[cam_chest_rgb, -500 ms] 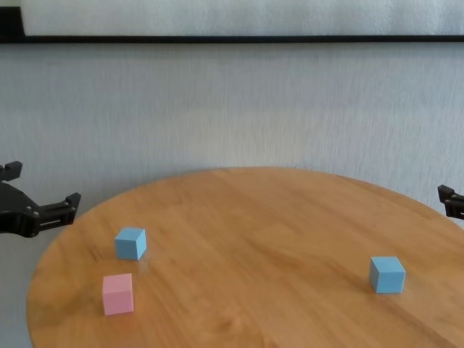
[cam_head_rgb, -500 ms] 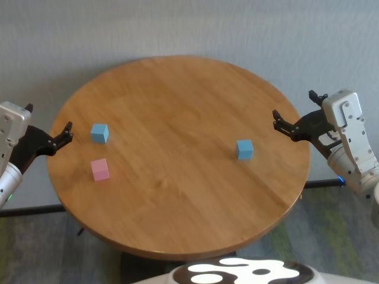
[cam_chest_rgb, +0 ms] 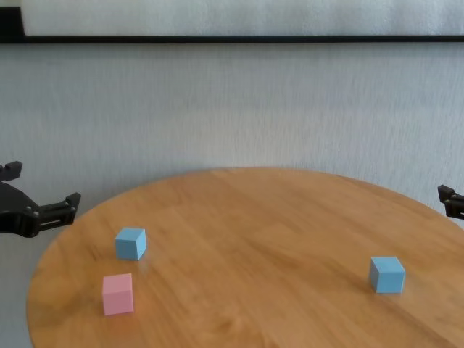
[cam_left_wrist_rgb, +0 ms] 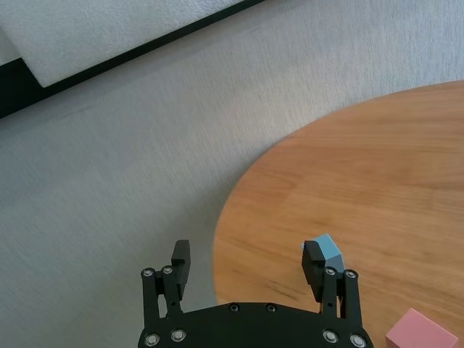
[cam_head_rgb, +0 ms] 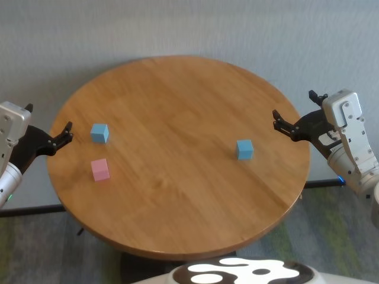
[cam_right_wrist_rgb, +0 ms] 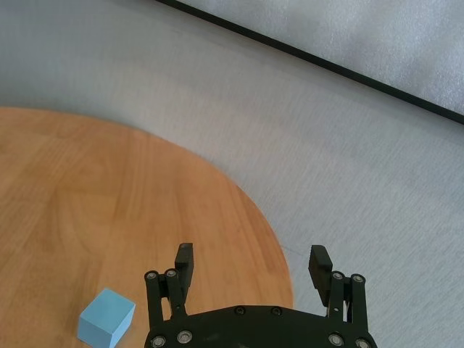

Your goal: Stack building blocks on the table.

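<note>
On the round table (cam_head_rgb: 177,195), the pink block (cam_head_rgb: 100,169) lies at 8 o'clock. One light blue block (cam_head_rgb: 244,149) is at 3 o'clock, the other blue block (cam_head_rgb: 99,132) at 9 o'clock. The left gripper (cam_head_rgb: 62,135) and right gripper (cam_head_rgb: 283,125) hover at the rim, both wide and holding nothing.

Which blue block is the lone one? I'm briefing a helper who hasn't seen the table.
On the round wooden table, look to the robot's right side, near the open right gripper. The light blue cube sits alone there; the other blue cube has a pink cube beside it.
</note>
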